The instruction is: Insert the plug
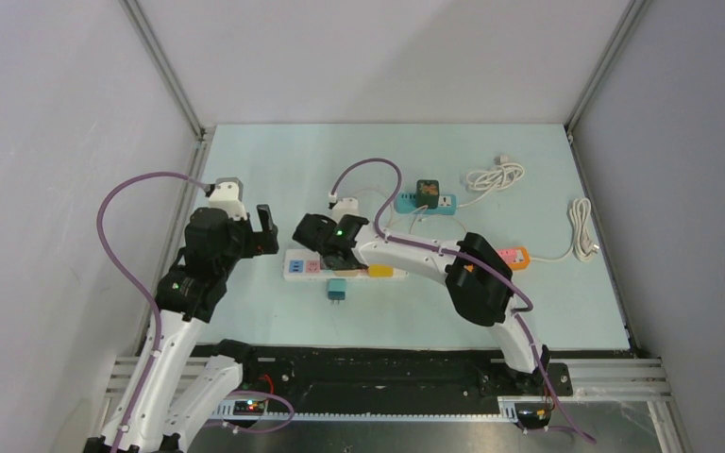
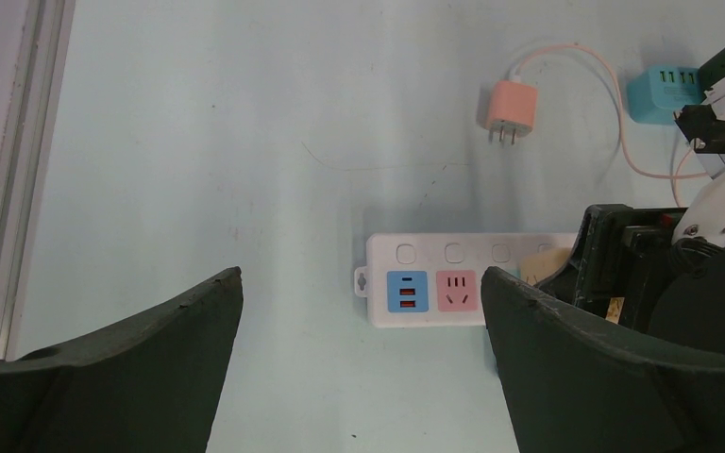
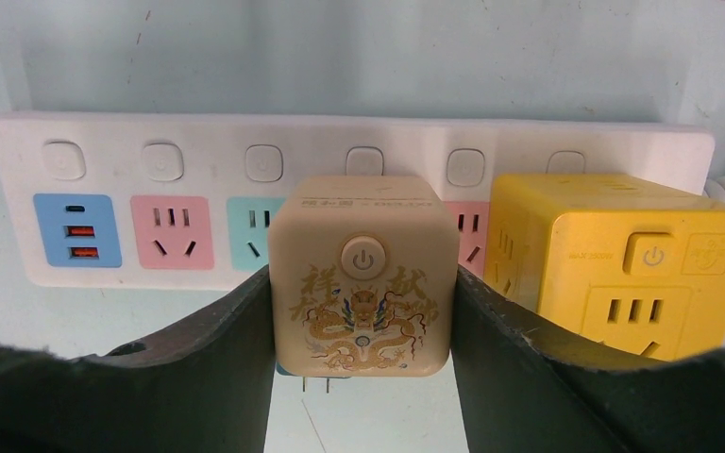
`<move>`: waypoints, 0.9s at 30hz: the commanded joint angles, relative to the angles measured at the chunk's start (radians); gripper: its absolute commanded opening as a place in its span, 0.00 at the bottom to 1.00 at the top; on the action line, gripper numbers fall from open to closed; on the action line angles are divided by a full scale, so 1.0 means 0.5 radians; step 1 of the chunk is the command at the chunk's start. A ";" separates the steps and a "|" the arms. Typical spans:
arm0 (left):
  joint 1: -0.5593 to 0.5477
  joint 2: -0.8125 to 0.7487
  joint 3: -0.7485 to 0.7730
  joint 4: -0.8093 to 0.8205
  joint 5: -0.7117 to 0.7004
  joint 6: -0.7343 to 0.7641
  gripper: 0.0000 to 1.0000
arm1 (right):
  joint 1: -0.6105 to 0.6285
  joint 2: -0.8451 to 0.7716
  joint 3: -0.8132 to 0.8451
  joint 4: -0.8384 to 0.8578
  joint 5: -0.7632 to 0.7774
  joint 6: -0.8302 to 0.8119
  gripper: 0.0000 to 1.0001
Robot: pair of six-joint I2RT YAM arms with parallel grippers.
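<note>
A white power strip [image 1: 299,266] lies at mid-table, with blue USB, pink and teal sockets [image 3: 198,142]. A yellow cube adapter [image 3: 614,255] sits on its right part. My right gripper [image 3: 362,288] is shut on a beige cube plug [image 3: 363,274] with a gold dragon print, holding it over the strip's middle sockets. I cannot tell whether its pins are in. In the top view the right gripper [image 1: 335,247] is above the strip. My left gripper [image 2: 361,278] is open and empty, hovering off the strip's left end [image 2: 453,255], and it also shows in the top view [image 1: 264,229].
A small teal plug [image 1: 337,290] lies just in front of the strip. A pink charger [image 2: 508,109] with a cable lies behind it. A teal strip carrying a dark cube [image 1: 425,198], white cable coils [image 1: 496,176] and an orange strip [image 1: 514,257] lie at the back right.
</note>
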 commanded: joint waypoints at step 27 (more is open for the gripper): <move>0.012 -0.026 -0.006 0.065 -0.055 0.004 1.00 | -0.067 -0.136 0.403 -0.147 -0.156 -0.153 0.99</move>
